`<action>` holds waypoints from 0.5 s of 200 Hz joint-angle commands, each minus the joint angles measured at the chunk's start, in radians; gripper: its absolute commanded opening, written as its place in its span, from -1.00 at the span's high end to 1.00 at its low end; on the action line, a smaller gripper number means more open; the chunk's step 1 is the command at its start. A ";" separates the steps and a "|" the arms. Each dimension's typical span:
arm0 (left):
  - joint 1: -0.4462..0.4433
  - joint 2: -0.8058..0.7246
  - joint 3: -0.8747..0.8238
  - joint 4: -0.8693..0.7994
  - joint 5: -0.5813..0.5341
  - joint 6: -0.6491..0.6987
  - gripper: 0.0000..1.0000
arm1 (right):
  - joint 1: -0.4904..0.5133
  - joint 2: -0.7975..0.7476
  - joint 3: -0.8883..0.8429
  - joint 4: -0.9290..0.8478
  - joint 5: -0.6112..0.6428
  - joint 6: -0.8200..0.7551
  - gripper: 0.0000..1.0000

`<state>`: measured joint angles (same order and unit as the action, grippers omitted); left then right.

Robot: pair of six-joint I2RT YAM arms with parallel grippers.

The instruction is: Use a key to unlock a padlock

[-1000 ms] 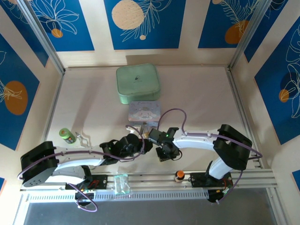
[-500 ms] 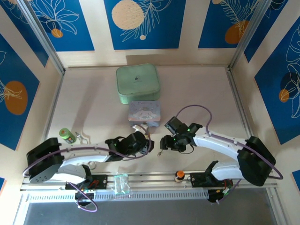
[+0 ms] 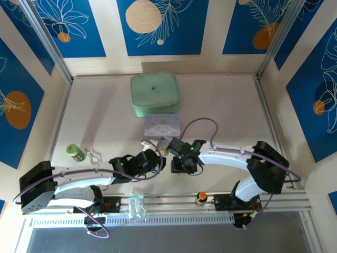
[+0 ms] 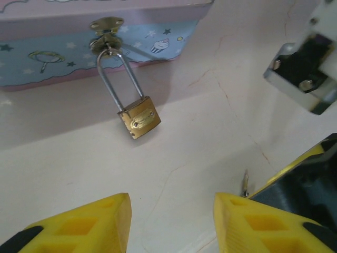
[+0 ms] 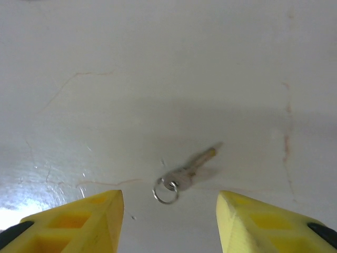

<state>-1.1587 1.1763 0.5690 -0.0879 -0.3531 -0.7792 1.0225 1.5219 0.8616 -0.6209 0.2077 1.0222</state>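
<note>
Key lies flat on the table on its small ring, between the spread, empty fingers of the right gripper. The padlock hangs by its shackle from the hasp of the pale blue tin, body resting on the table. The left gripper stands near it with jaws apart, holding nothing.

Risks, as judged:
- The key is thin and flat. Closing fingers may skid it aside or catch the ring alone, leaving the key dangling.
- The padlock is unrestrained. A key pushed at it would swing it away unless the left gripper steadies the body.
- The two grippers work just beside each other, so contact is possible.

Against half a second ago, the right arm has folded back in toward the left gripper. The tin has not shifted.
</note>
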 commanded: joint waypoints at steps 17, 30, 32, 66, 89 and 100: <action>0.002 -0.054 -0.035 -0.042 -0.020 -0.041 0.09 | 0.026 0.123 0.096 -0.157 0.105 0.050 0.00; 0.002 -0.071 -0.047 -0.034 -0.015 -0.051 0.09 | 0.030 0.135 0.089 -0.155 0.101 0.057 0.01; 0.002 -0.073 -0.050 -0.032 -0.015 -0.052 0.09 | 0.031 0.137 0.089 -0.155 0.099 0.058 0.01; 0.002 -0.102 -0.075 -0.006 -0.010 -0.068 0.09 | 0.051 0.157 0.073 -0.153 0.104 0.075 0.03; 0.002 -0.094 -0.074 -0.006 -0.012 -0.065 0.09 | 0.056 0.182 0.078 -0.120 0.094 0.060 0.09; 0.002 -0.090 -0.073 -0.005 -0.006 -0.065 0.09 | 0.068 0.201 0.094 -0.122 0.094 0.060 0.14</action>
<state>-1.1587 1.0874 0.5079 -0.0967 -0.3527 -0.8330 1.0683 1.6691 0.9463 -0.7357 0.3019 1.0676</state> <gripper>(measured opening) 0.456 0.451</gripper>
